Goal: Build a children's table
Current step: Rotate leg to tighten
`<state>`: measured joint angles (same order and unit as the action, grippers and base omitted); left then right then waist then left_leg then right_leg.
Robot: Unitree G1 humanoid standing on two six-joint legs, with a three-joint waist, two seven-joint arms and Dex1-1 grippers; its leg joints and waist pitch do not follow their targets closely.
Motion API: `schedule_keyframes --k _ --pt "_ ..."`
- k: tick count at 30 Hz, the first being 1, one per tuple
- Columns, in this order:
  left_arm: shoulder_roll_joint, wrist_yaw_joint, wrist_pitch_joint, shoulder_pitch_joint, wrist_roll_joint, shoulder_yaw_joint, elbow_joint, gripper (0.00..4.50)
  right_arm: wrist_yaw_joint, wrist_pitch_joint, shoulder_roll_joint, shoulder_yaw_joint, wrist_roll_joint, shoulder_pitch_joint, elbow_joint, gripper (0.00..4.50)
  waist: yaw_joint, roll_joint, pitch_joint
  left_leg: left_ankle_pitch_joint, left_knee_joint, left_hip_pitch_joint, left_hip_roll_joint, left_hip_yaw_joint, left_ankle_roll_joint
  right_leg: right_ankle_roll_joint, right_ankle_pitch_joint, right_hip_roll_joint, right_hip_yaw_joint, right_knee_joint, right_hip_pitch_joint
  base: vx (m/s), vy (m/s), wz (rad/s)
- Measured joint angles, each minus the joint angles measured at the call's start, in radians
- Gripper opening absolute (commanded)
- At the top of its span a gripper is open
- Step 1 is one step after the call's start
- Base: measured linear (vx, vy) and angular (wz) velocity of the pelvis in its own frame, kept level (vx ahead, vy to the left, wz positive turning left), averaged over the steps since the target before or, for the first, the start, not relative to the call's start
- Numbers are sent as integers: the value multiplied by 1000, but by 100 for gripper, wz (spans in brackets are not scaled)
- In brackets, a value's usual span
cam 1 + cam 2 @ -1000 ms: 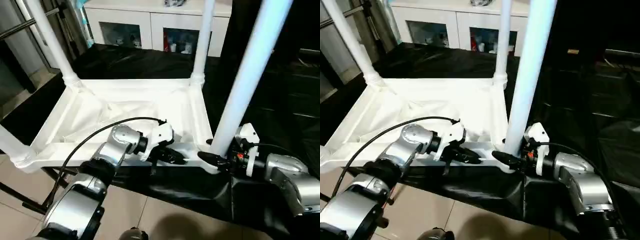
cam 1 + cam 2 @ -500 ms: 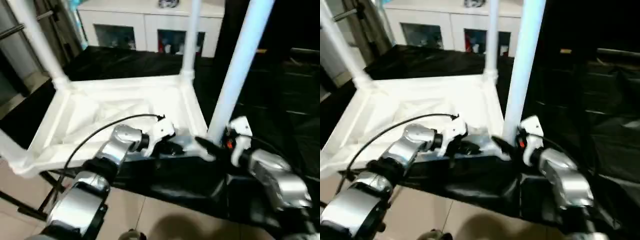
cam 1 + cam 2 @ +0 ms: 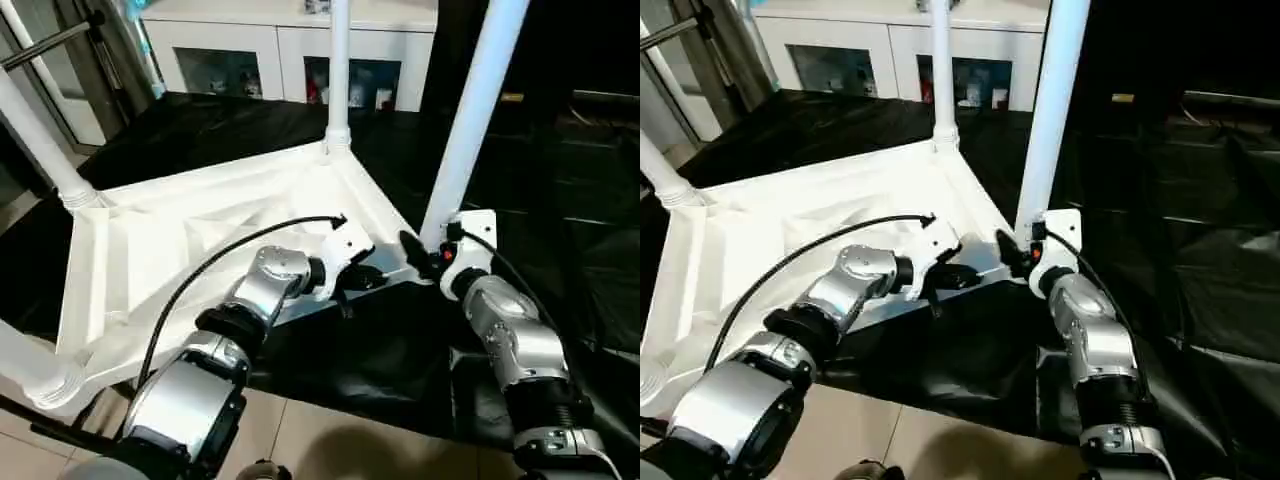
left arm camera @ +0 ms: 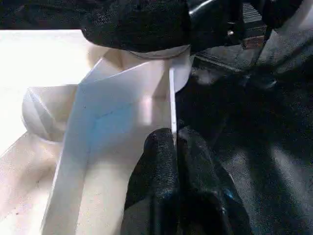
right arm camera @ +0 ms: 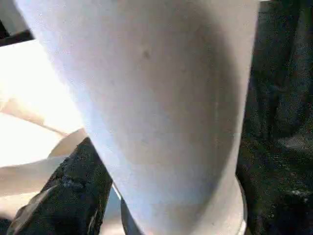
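The children's table lies upside down, its white ribbed top [image 3: 200, 240] askew on the black cloth, with legs standing up from its corner sockets. My left gripper [image 3: 365, 280] is shut on the thin rim [image 4: 172, 98] of the near edge, close to the right corner; both fingertips [image 4: 161, 147] pinch the rim. My right gripper [image 3: 425, 252] sits at the base of the near right leg [image 3: 470, 120], which looms close in the right wrist view [image 5: 161, 98]. Another leg [image 3: 338, 70] rises at the far corner, and one more [image 3: 35, 140] at the left.
A white glass-door cabinet [image 3: 250, 60] stands behind. Black cloth [image 3: 560, 200] covers the work surface and drops over its near edge. A metal rack [image 3: 60, 35] is at the back left. Tiled floor [image 3: 330, 440] shows below.
The table top has swung round on the cloth, its near right corner moving away from me and the left end coming nearer. Both grippers stayed at that corner.
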<state>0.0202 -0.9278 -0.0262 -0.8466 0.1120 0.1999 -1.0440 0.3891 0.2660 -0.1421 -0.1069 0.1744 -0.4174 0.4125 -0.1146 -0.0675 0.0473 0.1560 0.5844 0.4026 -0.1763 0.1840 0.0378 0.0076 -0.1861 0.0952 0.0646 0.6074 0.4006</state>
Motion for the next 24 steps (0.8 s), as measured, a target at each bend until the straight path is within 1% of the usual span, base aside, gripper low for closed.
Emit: schedule_keyframes --k 2,4,7,8,12,13,14,17,20,24 --pt "13 -50 -18 8 -7 2 0 0 87 -5 -45 31 7 32 -26 378 -2 0 0 0 0 0 0 0 0 0 0 0 0 -1 0 0 0 0" --pt "24 -93 -29 14 -10 5 6 0 148 0 -75 44 15 54 -49 378 -5 0 0 0 0 0 0 0 0 0 0 0 0 -1 0 0 0 0" --pt "45 -168 -42 34 -14 17 35 0 261 17 -141 78 31 92 -99 378 -17 0 1 0 0 0 0 0 0 0 0 0 0 0 -1 0 0 0" --pt "53 -200 -44 43 -17 23 49 0 317 23 -173 89 42 116 -125 378 -25 -1 1 0 0 0 -1 0 0 0 0 0 0 0 -1 0 0 0" --pt "74 -276 -62 59 -26 38 69 0 454 48 -249 108 71 154 -174 378 -38 -1 0 0 1 0 -1 0 0 0 0 0 0 1 -1 0 0 0" --pt "78 -292 -65 62 -28 39 72 0 483 57 -266 111 76 160 -185 363 -40 -1 0 0 1 0 -1 0 0 0 0 0 0 1 -1 0 0 0" --pt "83 -313 -68 66 -30 43 79 0 516 63 -285 115 91 175 -203 363 -46 -1 0 0 1 0 -1 0 0 0 0 0 0 1 -1 0 0 0" --pt "95 -361 -70 73 -36 48 88 0 579 96 -321 117 114 189 -228 336 -54 -1 1 0 2 0 -1 0 0 0 0 0 0 2 -1 0 0 0" --pt "110 -397 -70 85 -41 51 111 0 614 115 -344 118 135 196 -245 308 -57 -1 1 0 1 0 -1 0 0 -1 1 0 0 2 -1 0 0 0" --pt "123 -422 -70 89 -42 52 119 0 637 126 -345 127 140 199 -254 278 -57 -1 1 0 2 0 -1 0 0 -1 1 0 1 2 0 0 0 0"
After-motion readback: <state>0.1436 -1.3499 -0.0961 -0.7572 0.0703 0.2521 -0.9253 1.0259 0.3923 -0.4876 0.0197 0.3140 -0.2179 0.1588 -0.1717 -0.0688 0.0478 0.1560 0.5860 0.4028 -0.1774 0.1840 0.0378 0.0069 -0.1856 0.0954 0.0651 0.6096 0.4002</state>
